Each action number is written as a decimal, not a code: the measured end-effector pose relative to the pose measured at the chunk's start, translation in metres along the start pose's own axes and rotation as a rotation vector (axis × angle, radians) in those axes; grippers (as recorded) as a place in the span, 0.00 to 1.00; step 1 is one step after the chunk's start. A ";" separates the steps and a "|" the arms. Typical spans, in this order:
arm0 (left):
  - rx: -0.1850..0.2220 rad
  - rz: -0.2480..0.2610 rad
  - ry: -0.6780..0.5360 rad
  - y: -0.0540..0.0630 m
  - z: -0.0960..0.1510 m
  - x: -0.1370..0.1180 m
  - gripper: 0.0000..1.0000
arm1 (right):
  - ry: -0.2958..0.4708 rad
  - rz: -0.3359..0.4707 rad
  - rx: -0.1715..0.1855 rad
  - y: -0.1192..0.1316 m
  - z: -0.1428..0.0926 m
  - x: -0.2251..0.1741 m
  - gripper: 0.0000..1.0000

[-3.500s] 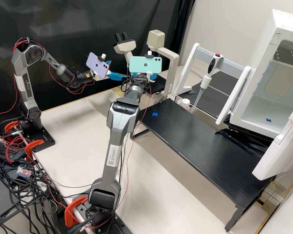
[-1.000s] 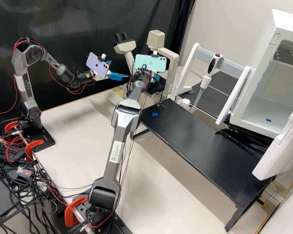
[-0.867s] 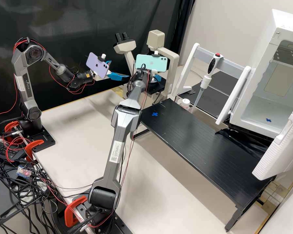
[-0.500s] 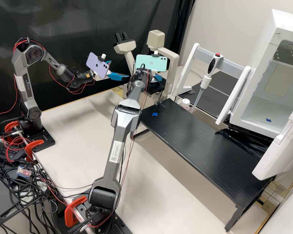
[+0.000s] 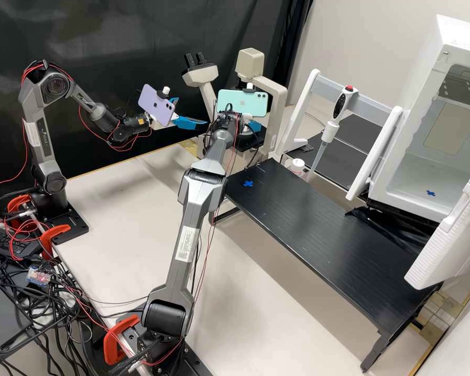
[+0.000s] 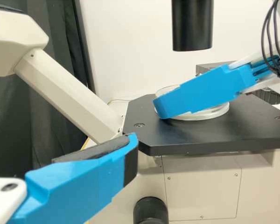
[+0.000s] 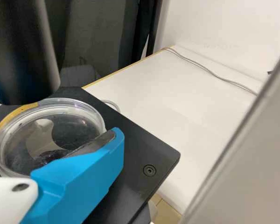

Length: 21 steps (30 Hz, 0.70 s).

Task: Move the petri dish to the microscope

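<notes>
In the high view my left gripper [image 5: 189, 119] is held beside the beige microscope [image 5: 278, 99], fingers apart. My right gripper [image 5: 253, 126] is over the microscope's black stage, partly behind its phone. In the left wrist view, one finger of my left gripper [image 6: 88, 182] is in front of the stage [image 6: 177, 137]. Beyond it, the clear round petri dish [image 6: 217, 113] rests on the stage beneath the black cylinder, behind a right-gripper finger. The right wrist view shows the petri dish [image 7: 60, 105] between the fingers of my right gripper [image 7: 53, 128], which are wide open.
A black raised shelf [image 5: 324, 230] with a blue cross mark extends from the microscope. Past it are a pipette [image 5: 329, 130] on a stand, a white-lidded container [image 5: 296, 166] and an open white chamber [image 5: 418, 172]. The black cylinder [image 7: 23, 51] hangs close above the dish.
Since the earliest frame, my right arm has shifted right across the high view, with its gripper farther over the stage. It has barely moved in the last second. My left arm has stayed still.
</notes>
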 end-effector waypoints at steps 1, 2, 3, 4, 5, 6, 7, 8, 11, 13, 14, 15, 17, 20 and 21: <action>0.000 0.000 0.000 0.000 0.000 0.000 1.00 | 0.000 0.003 -0.005 -0.001 0.001 0.000 1.00; 0.000 0.000 0.000 0.000 0.000 0.000 1.00 | 0.002 0.010 -0.011 0.000 0.001 0.000 1.00; 0.000 0.000 0.000 0.000 0.000 0.000 1.00 | 0.002 0.016 -0.019 0.000 0.001 -0.001 1.00; 0.000 0.000 0.000 0.000 0.000 0.000 1.00 | 0.005 0.021 -0.024 -0.001 0.002 -0.001 1.00; 0.000 0.000 0.000 0.000 0.000 0.000 1.00 | 0.008 0.026 -0.028 -0.001 0.002 -0.002 1.00; 0.000 0.000 0.000 0.000 0.000 0.000 1.00 | 0.014 0.033 -0.033 -0.002 0.003 -0.003 1.00; 0.000 0.000 0.000 0.000 0.000 0.000 1.00 | 0.019 0.036 -0.033 -0.002 0.003 -0.004 1.00; 0.000 0.000 0.000 0.000 0.000 0.000 1.00 | 0.024 0.040 -0.036 -0.003 0.003 -0.006 1.00; 0.000 0.000 0.000 0.000 0.000 0.000 1.00 | 0.046 0.055 -0.041 -0.005 0.005 -0.014 1.00; 0.000 0.000 0.000 0.000 0.000 0.000 1.00 | 0.067 0.072 -0.049 -0.005 0.005 -0.022 1.00; 0.000 0.000 0.000 0.000 0.000 0.000 1.00 | 0.074 0.078 -0.053 -0.005 0.005 -0.024 1.00; 0.000 0.000 0.000 0.000 0.000 0.000 1.00 | 0.084 0.086 -0.062 -0.006 0.005 -0.028 1.00; 0.000 0.000 0.000 0.000 0.000 0.000 1.00 | 0.090 0.087 -0.083 -0.009 0.008 -0.037 1.00; 0.000 0.000 0.000 0.000 0.000 0.000 1.00 | 0.104 0.093 -0.111 -0.013 0.015 -0.049 1.00; 0.000 0.000 0.000 0.000 0.000 0.000 1.00 | 0.105 0.092 -0.116 -0.015 0.017 -0.050 1.00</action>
